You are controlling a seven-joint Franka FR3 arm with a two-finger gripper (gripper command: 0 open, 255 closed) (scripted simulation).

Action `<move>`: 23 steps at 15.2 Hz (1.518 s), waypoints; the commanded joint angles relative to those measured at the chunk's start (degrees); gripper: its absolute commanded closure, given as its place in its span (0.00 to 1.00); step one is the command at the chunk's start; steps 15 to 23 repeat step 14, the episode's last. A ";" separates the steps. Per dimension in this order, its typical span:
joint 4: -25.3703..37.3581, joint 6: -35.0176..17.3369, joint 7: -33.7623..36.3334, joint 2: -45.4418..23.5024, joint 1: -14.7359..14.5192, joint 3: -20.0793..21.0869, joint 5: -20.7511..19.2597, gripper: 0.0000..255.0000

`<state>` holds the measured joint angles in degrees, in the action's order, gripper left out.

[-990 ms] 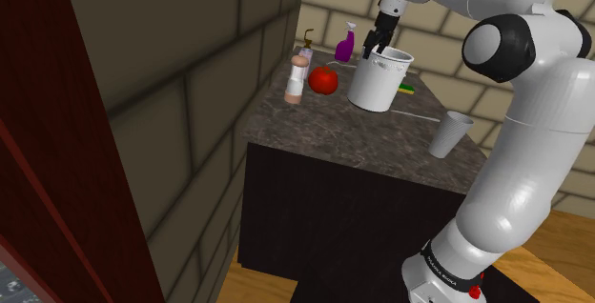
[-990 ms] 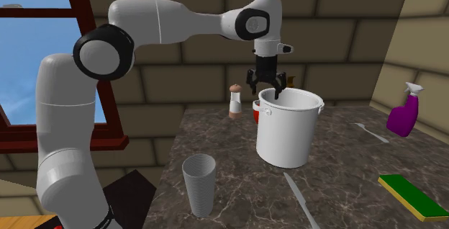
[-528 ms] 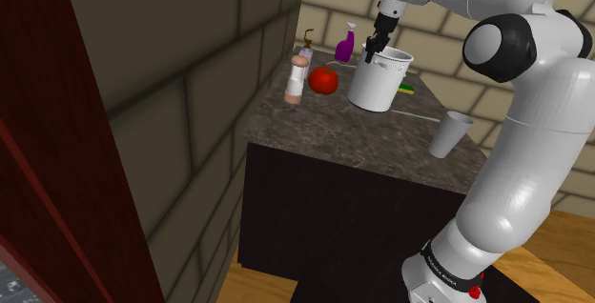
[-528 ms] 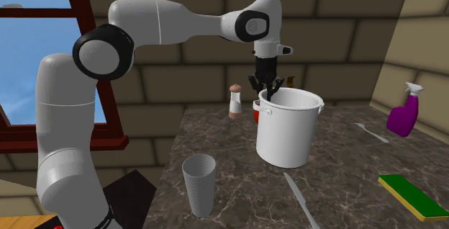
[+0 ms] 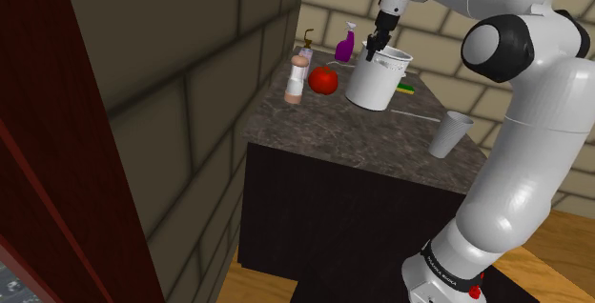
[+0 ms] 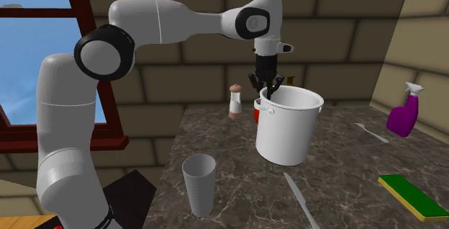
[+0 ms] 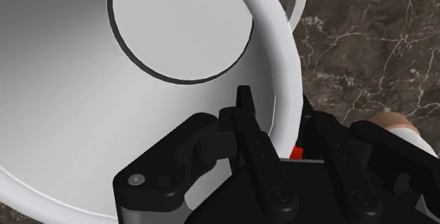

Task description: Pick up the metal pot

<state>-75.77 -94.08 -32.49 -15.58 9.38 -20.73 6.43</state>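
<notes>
The pot (image 5: 377, 80) is drawn plain white, tall and cylindrical, with small side handles; it stands out at the back of the dark marble counter (image 5: 362, 139). My black gripper (image 5: 375, 51) comes down from above and is shut on the pot's rim on the side nearest the wall. In the second exterior view the gripper (image 6: 268, 89) clasps the rim of the pot (image 6: 288, 130), which tilts slightly. The wrist view has one finger inside the pot's wall (image 7: 84, 117) and one outside, with the gripper (image 7: 278, 110) pinching the rim.
Beside the pot are a red apple (image 5: 323, 79), a shaker bottle (image 5: 297, 75) and a purple spray bottle (image 6: 403, 112). A ribbed cup (image 6: 199, 184), a knife (image 6: 301, 199) and a green-yellow sponge (image 6: 412, 195) lie nearer the counter's front edge.
The fingers, open a second ago, have shut on the pot's rim. The pot has since risen a little.
</notes>
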 commanded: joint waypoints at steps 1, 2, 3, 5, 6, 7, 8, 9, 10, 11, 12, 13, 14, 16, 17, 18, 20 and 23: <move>2.55 1.69 0.01 -0.48 0.22 -0.02 0.20 1.00; 3.80 2.63 -0.01 -0.81 0.36 -0.04 0.32 1.00; 5.09 3.58 -0.04 -1.16 0.52 -0.06 0.45 1.00; 7.82 5.55 -0.09 -1.96 0.88 -0.09 0.76 1.00; 9.27 6.57 -0.11 -2.41 1.09 -0.11 0.93 1.00; 10.79 7.62 -0.14 -2.90 1.32 -0.12 1.12 1.00; 12.39 8.70 -0.17 -3.44 1.56 -0.13 1.33 1.00; 14.06 9.82 -0.19 -4.02 1.84 -0.14 1.56 1.00; 15.84 10.97 -0.22 -4.65 2.14 -0.14 1.81 1.00; 17.72 12.18 -0.24 -5.35 2.48 -0.14 2.09 1.00; 19.74 13.44 -0.27 -6.13 2.85 -0.14 2.40 1.00; 20.06 13.64 -0.27 -6.25 2.92 -0.13 2.45 1.00; 20.06 13.64 -0.27 -6.25 2.93 -0.13 2.45 1.00; 20.06 13.64 -0.27 -6.25 2.93 -0.13 2.45 1.00; 20.06 13.64 -0.27 -6.25 2.93 -0.13 2.45 1.00; 20.06 13.64 -0.27 -6.25 2.93 -0.13 2.45 1.00; 20.06 13.64 -0.27 -6.25 2.93 -0.13 2.45 1.00; 20.06 13.64 -0.27 -6.25 2.93 -0.13 2.45 1.00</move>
